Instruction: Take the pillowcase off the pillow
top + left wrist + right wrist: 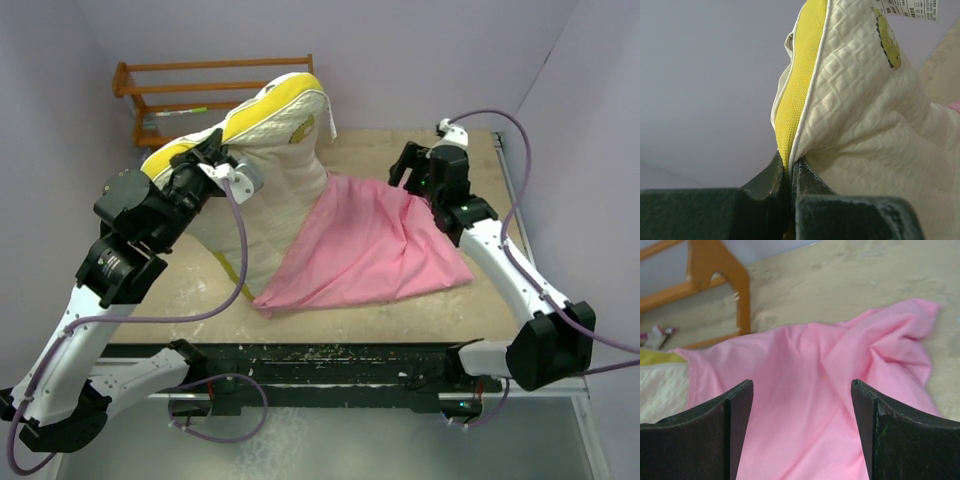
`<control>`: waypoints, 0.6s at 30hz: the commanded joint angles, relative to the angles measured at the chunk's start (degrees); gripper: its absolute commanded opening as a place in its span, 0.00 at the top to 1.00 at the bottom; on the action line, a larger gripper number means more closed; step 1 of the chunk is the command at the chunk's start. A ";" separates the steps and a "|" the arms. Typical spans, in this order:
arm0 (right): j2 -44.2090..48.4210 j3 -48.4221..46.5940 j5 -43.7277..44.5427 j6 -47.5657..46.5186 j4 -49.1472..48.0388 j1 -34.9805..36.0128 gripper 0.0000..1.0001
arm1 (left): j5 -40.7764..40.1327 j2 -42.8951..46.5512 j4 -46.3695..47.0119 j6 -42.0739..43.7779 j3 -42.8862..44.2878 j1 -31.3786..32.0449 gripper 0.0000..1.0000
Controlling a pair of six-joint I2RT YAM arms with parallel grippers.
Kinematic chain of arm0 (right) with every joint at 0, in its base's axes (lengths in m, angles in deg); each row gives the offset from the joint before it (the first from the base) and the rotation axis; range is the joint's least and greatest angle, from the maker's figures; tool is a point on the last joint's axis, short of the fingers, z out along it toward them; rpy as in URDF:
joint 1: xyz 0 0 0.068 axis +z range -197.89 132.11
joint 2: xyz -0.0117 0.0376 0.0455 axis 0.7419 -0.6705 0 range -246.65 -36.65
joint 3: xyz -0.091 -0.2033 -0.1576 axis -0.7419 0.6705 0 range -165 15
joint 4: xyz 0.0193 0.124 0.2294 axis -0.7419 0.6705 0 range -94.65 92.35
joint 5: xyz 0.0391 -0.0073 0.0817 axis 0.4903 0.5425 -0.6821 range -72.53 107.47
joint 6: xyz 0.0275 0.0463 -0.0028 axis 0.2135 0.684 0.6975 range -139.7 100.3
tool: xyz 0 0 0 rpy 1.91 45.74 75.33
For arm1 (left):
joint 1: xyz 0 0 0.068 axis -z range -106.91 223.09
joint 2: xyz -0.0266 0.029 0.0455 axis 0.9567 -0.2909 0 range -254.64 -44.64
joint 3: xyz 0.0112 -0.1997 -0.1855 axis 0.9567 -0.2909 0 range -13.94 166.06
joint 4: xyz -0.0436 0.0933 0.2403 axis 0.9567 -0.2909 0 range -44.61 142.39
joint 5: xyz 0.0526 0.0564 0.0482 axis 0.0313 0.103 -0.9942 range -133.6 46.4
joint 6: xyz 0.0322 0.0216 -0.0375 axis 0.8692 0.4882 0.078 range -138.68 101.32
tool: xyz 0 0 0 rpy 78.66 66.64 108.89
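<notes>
The left fingers [767, 192] are pinched tight on the yellow edging [800, 90] of the pillow [270, 170], with the strip of fabric caught between them. That grip holds the pillow up on end at the left of the counter [480, 160]. Its upper end, with the small tag [907, 7], leans toward the back wall, and its lower end is down on the counter. The pillowcase [370, 250] lies spread and creased on the counter just to the right of the pillow, its left edge against the cream side. I cannot tell whether the pillow's lowest corner is tucked inside it. The right fingers [735, 425] stand wide apart and hold nothing, hanging over the far right corner of the pillowcase. A wooden rack [215, 75] stands at the back left.
</notes>
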 commanded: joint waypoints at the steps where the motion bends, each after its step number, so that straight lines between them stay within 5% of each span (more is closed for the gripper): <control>1: -5.69 -0.73 -8.12 -12.05 -7.09 5.42 0.17 | 4.26 1.91 5.56 -1.66 3.17 0.02 1.00; 11: -11.10 7.05 -27.10 -29.20 -27.36 7.42 0.11 | 0.77 5.67 11.05 2.31 3.87 0.02 1.00; 18: -22.71 1.21 -27.09 -26.96 -20.50 7.90 0.15 | -3.21 4.33 21.68 6.95 9.03 0.00 1.00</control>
